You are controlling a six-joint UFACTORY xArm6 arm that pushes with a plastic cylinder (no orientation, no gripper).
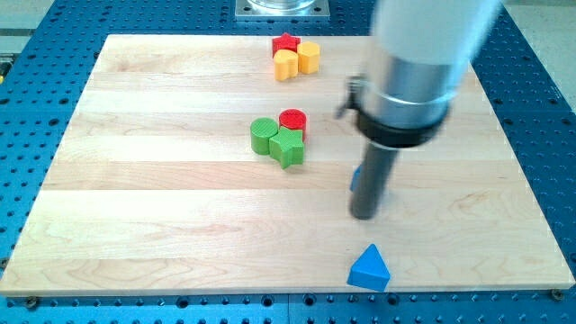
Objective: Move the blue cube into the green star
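My tip rests on the board right of centre, below the arm's wide grey and black body. A blue block, probably the blue cube, shows only as a sliver at the rod's left edge, just above the tip; the rod hides the rest. The green star lies left of the rod, about a block's width and a half from it. It touches a green cylinder on its left and a red cylinder above it.
A blue triangular block sits near the board's bottom edge, below my tip. A red star and two yellow blocks cluster at the top centre. The wooden board lies on a blue perforated table.
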